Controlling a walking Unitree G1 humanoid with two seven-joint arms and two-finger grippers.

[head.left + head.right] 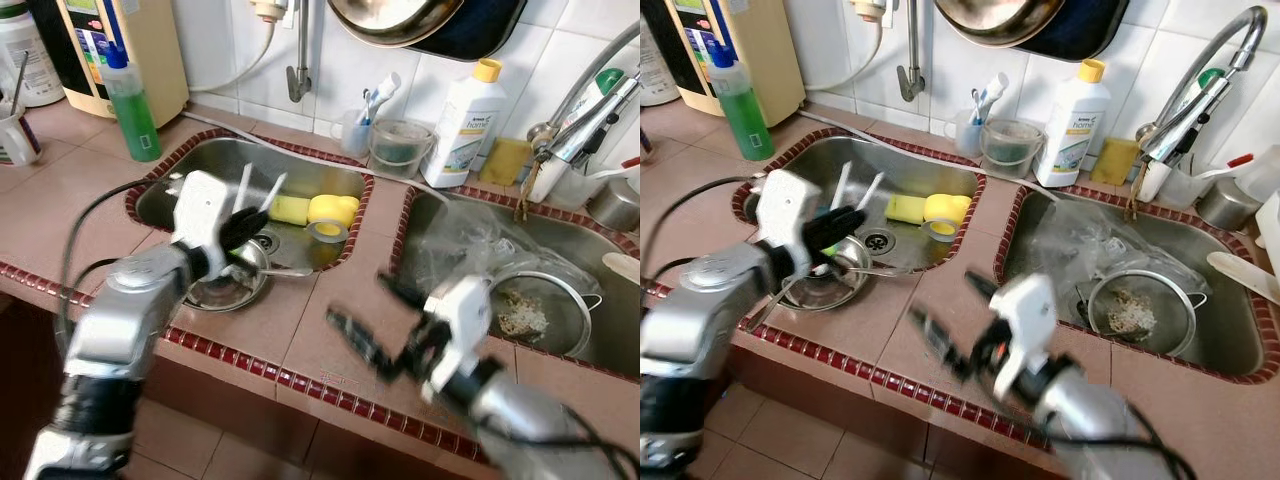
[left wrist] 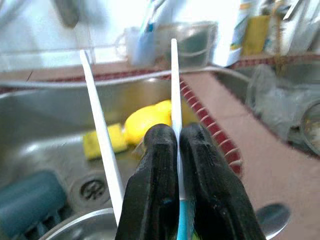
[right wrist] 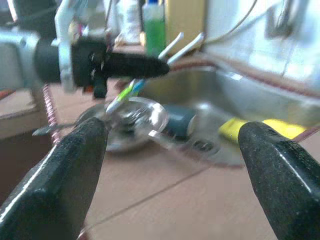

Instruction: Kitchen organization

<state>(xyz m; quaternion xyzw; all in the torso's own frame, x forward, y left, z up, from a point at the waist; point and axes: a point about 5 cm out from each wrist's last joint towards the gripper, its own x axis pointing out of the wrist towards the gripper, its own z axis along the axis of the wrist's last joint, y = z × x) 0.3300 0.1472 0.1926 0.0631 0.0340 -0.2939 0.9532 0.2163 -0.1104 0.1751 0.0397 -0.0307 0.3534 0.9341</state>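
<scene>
Left gripper (image 1: 243,226) is over the left sink (image 1: 220,165), fingers pinched tight on a pair of white chopsticks (image 1: 262,191); in the left wrist view one stick (image 2: 174,100) is clamped between the pads and the other (image 2: 101,135) splays off beside it, tips pointing toward the back wall. Just below the gripper a steel bowl lies on the sink's front edge, with a spoon (image 1: 285,271) beside it. In the basin at 3 o'clock of the gripper: yellow sponge (image 1: 290,209) touching a rounded yellow object. Right gripper (image 1: 385,325) hovers over the counter strip (image 1: 330,290) between the two sinks, fingers spread wide, nothing in them, blurred. Right sink (image 1: 560,240) holds a metal strainer (image 1: 535,310) with food bits and a crumpled clear plastic bag (image 1: 470,245). Green soap bottle (image 1: 130,100) at 11 o'clock, white detergent bottle (image 1: 462,125) at the back wall.
</scene>
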